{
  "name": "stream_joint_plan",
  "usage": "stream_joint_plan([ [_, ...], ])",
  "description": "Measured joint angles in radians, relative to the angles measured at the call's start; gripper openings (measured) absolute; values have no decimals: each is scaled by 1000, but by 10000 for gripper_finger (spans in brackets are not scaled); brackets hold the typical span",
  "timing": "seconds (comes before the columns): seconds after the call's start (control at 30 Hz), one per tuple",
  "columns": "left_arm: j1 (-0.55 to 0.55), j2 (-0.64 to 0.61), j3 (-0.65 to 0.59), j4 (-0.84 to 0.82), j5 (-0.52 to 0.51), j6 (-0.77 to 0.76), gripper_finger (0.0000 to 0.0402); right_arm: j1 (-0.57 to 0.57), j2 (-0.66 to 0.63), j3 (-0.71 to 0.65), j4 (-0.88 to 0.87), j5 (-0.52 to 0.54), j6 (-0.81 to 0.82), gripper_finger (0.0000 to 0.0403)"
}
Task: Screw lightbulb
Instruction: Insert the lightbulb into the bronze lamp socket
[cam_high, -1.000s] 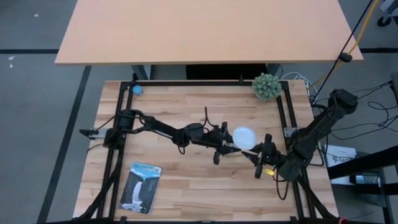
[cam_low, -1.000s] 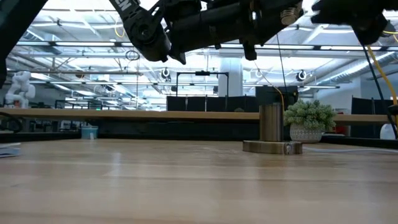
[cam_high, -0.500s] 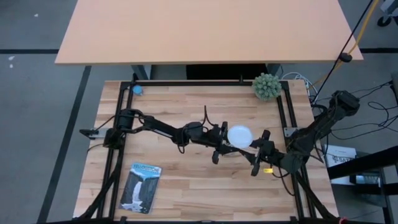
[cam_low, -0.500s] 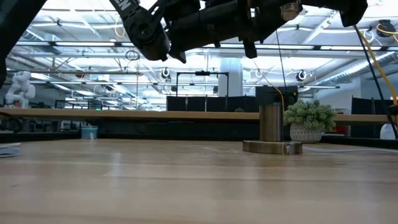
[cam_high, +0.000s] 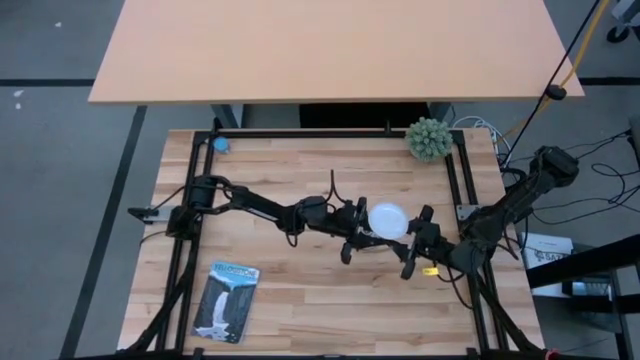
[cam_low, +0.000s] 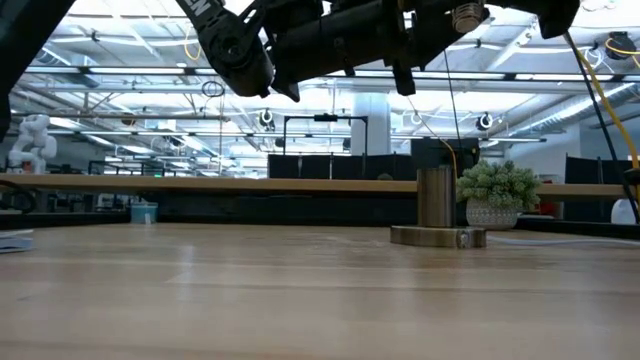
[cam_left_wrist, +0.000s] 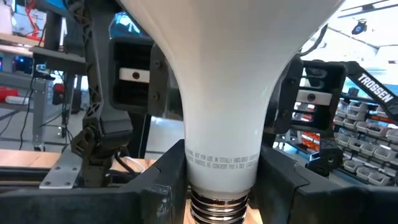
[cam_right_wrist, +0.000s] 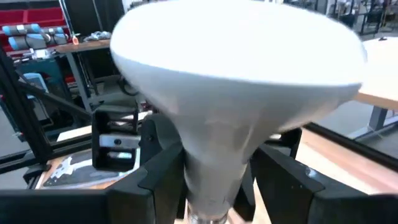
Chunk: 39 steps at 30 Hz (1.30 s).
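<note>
The lightbulb is held above the middle-right of the worktop, globe up. The left gripper has its fingers clamped on the bulb's neck. The right gripper sits just beside it, fingers spread apart around the neck without gripping.

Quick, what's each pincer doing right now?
Left pincer: closed on the lightbulb neck.
Right pincer: open, straddling the neck.
</note>
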<state>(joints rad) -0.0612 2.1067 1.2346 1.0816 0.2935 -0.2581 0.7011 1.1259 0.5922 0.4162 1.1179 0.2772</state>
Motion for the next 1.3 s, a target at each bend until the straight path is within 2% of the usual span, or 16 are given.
stream_joint_plan([
  [0.23, 2, 2, 0, -35, -3, -1, 137, -42, 20, 0, 0, -7, -3, 218],
  [0.43, -1, 2, 0, -61, 4, 1, 137, -49, 42, 0, -1, -57, 16, 199],
  [0.57, -2, 2, 0, -59, -40, -17, 140, -49, 42, 0, 0, -60, 29, 182],
  [0.77, 5, 6, -2, -127, -28, -31, 246, -49, 41, 2, 2, -64, 24, 170],
  [0.83, 15, 5, -2, -148, -23, -34, 267, -49, 38, 2, 2, -61, 14, 169],
  [0.9, 27, 5, -2, -174, 14, -60, 277, -49, 31, 2, 4, -61, 13, 168],
  [1.13, 88, 5, -2, -190, 252, -159, 282, -30, 20, 2, -1, -62, -2, 167],
  [1.3, 116, 4, -2, -209, 316, -173, 283, -19, 21, 2, -10, -64, 19, 167],
])
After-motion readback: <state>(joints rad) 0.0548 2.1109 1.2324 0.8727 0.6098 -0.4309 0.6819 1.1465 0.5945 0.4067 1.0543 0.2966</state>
